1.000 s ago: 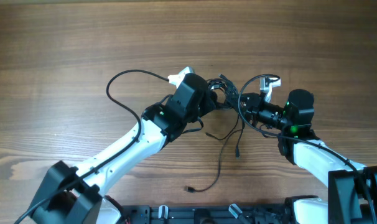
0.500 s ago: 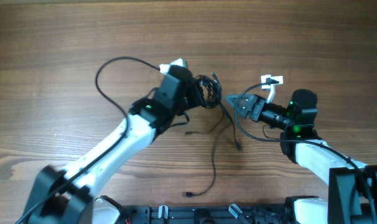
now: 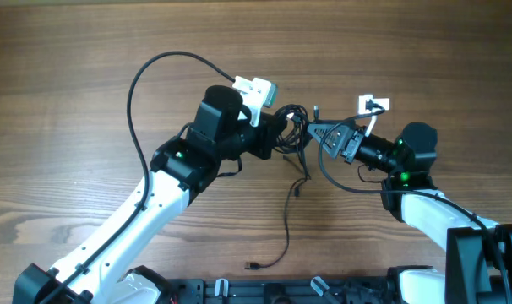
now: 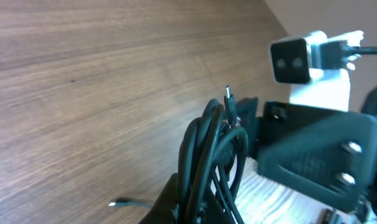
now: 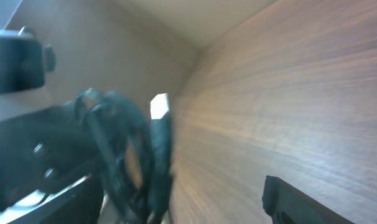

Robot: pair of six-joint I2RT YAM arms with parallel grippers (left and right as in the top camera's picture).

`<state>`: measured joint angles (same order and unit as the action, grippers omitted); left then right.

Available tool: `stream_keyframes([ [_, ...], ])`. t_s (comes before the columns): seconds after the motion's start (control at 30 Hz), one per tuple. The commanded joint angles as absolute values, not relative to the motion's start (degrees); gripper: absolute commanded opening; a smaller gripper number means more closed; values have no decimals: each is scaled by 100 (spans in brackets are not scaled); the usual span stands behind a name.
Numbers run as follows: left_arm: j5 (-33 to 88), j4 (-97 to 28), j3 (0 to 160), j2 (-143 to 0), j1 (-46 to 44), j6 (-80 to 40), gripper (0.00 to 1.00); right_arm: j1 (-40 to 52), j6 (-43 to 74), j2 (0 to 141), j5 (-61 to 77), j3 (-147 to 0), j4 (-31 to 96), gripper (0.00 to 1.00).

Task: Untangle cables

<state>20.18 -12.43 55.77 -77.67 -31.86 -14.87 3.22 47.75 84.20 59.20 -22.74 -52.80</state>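
Just after letting go, the right gripper [image 3: 322,135] stands wide open beside the cables [image 3: 291,118], bunched mid-table and clamped by the left gripper [image 3: 273,139]; one strand trails free, but the knot looks unresolved.

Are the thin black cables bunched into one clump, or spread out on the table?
Bunched. The thin black cables form a tight clump of loops in the shut left gripper; one strand trails onto the wooden table.

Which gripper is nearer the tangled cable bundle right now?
Left. The left gripper is shut on the cable bundle; the right gripper stands open just beside it, opposite the left.
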Motion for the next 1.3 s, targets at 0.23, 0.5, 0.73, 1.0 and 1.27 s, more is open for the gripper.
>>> stream_keyframes([
  [0.23, 1662, -1153, 5590, -7741, -3011, -2303, 4, 342, 4630, 8418, 6545, -2320, -5295, 82],
  [0.5, 1857, -1162, 5590, -7813, -3055, -3409, 4, 558, 4657, 8416, 6298, -2320, -5990, 75],
  [0.73, 1839, -1487, 5590, -7850, -3103, -4080, 4, 749, 4475, 8416, 5148, -2320, -6381, 75],
  [1.0, 1844, -1481, 5590, -7850, -3295, -4825, 4, 1111, 3789, 8416, 4512, -2320, -5540, 72],
  [1.27, 2034, -1632, 5590, -7850, -3726, -3688, 4, 1205, 3850, 8416, 4364, -2320, -5203, 5],
])
